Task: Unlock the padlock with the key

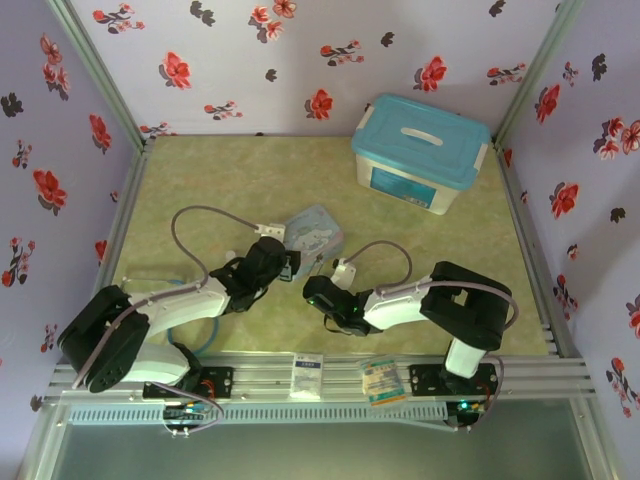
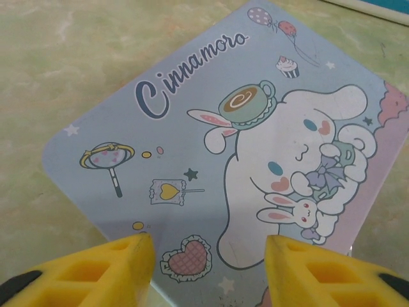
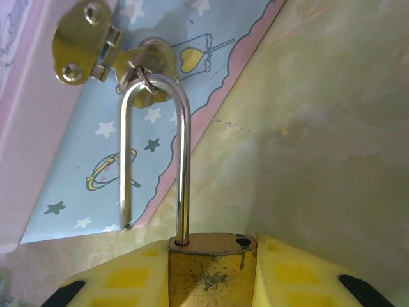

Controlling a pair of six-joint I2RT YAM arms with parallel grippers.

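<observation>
My right pincer (image 3: 211, 251) is clamped on the padlock (image 3: 211, 278), with a yellow foam-like pad against each side of its scuffed, tarnished brass body. From the body the thin, polished steel shackle (image 3: 183, 160) runs in a long narrow U. One leg is seated in the brass. The other ends free, clear of the body, and its socket is an empty dark hole on the right of the top face. I judge the key's work done, with the lock sprung.

The bend of the U is hooked through the ring of a small brass hasp (image 3: 80, 45) on the side of the tin (image 3: 153, 115). The next move would be to turn the body and draw the free leg back out through that ring. That needs a slow, small swing, since the ring is tight.

The tin is flat, rounded at the corners and glossy, printed in pastel blue with a cartoon. It lies mid-table on the mottled green table (image 3: 319, 128). My left pincer (image 2: 208, 246) hovers wide and empty at the lid's near edge. A blue-lidded plastic storage box (image 1: 420, 150) sits far right.
</observation>
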